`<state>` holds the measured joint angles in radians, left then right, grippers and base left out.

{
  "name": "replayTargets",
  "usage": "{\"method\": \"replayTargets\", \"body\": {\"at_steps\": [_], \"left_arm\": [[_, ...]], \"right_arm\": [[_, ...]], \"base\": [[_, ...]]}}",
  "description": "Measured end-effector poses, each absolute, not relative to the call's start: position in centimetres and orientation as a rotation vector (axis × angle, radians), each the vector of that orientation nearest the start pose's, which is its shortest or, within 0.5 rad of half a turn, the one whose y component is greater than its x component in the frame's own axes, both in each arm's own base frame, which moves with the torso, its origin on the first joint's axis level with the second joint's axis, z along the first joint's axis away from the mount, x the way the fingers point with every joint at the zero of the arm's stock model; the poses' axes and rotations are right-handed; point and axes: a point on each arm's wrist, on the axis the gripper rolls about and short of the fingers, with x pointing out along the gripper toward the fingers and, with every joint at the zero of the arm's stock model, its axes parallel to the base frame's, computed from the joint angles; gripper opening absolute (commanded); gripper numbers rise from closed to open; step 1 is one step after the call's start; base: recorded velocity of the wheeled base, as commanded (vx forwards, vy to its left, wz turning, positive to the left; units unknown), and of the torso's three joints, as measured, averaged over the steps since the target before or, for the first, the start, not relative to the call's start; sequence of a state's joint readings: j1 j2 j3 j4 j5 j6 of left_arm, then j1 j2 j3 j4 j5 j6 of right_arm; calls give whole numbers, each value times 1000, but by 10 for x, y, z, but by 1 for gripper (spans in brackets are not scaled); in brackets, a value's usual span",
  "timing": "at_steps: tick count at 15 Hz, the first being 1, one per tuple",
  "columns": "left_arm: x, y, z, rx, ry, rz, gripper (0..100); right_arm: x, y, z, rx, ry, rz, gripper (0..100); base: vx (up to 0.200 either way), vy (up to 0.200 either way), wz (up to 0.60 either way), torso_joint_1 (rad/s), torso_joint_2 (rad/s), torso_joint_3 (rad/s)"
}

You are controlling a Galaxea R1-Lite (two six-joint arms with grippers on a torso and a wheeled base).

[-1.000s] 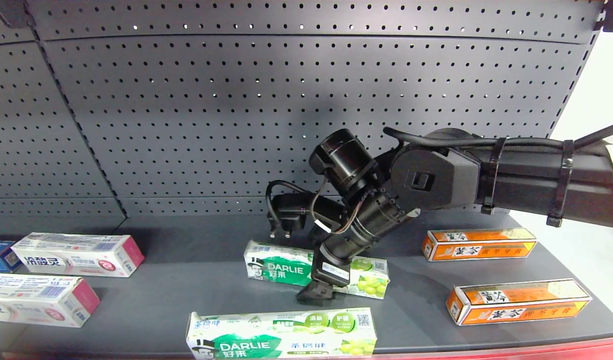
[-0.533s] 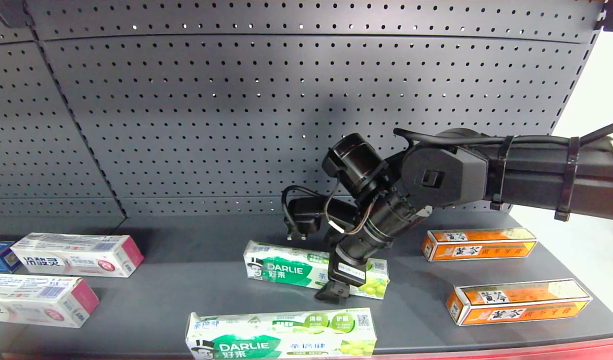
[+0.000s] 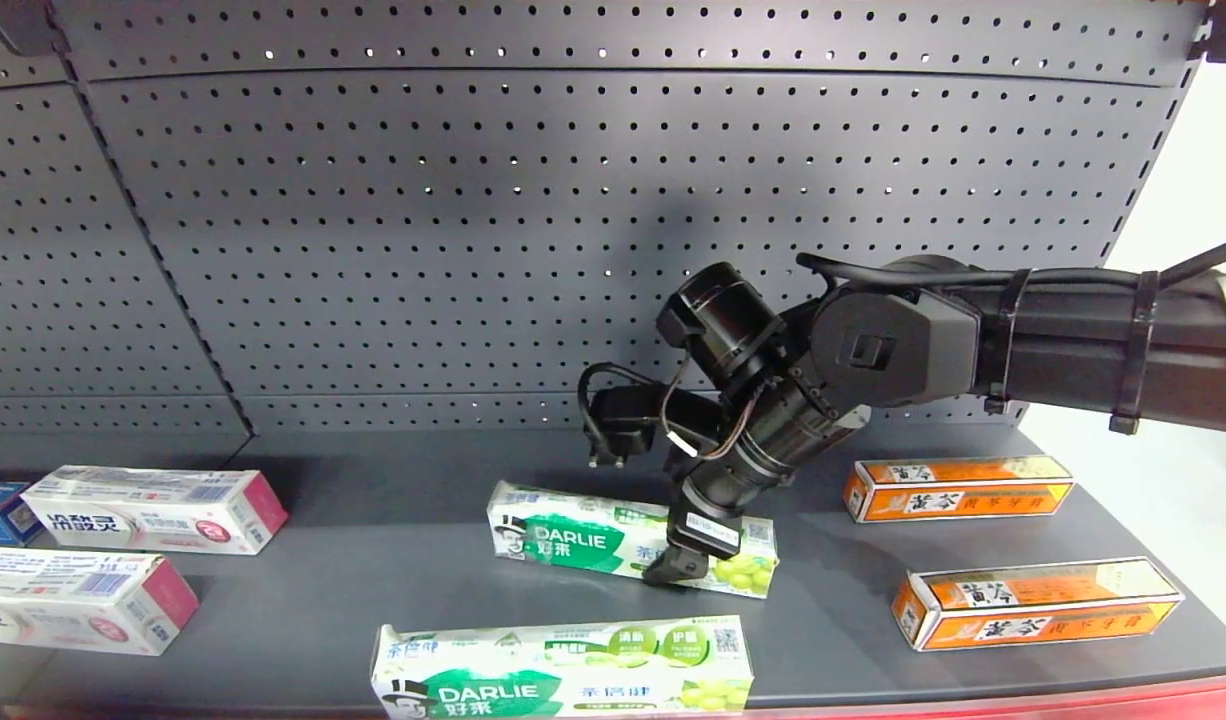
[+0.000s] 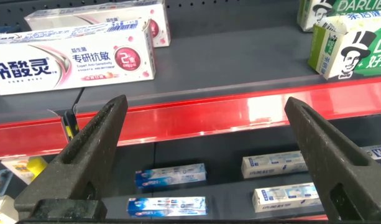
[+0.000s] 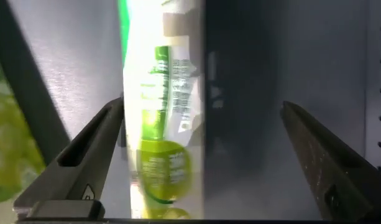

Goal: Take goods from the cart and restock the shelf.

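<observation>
A green toothpaste box (image 3: 563, 535) lies flat in the middle of the grey shelf (image 3: 393, 530), with a second green box (image 3: 563, 680) at the front edge. My right gripper (image 3: 678, 565) points down over the right end of the middle box, open. In the right wrist view this box (image 5: 162, 124) lies between the spread fingers (image 5: 84, 168), close to one of them. My left gripper (image 4: 206, 155) is open and holds nothing, level with the shelf's red front strip (image 4: 240, 112).
Two orange boxes (image 3: 958, 487) (image 3: 1038, 602) lie on the right, pink-and-white boxes (image 3: 153, 510) (image 3: 73, 600) on the left. The pegboard wall (image 3: 473, 250) stands close behind the arm. Several boxes (image 4: 171, 177) lie on the lower shelf.
My right arm has shifted to the right along the middle green box, its gripper tip still at about the same height. The boxes have stayed in place.
</observation>
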<state>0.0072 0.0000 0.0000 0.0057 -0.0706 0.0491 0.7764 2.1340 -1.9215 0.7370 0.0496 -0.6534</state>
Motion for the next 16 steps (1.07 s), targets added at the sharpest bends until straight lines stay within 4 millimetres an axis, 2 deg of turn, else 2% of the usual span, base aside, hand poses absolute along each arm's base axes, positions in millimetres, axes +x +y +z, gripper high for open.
{"method": "replayTargets", "body": {"at_steps": [10,13,16], "left_arm": [[-23,-2,75,48,5,-64,100],[-23,-2,75,49,5,-63,100],[-23,-2,75,48,5,-64,100]], "right_arm": [[294,282,208,-907,631,1030,100],[288,280,214,-909,623,1035,100],[272,273,228,-910,600,1045,100]], "base": [[0,0,0,0,0,0],[0,0,0,0,0,0],[0,0,0,0,0,0]]}}
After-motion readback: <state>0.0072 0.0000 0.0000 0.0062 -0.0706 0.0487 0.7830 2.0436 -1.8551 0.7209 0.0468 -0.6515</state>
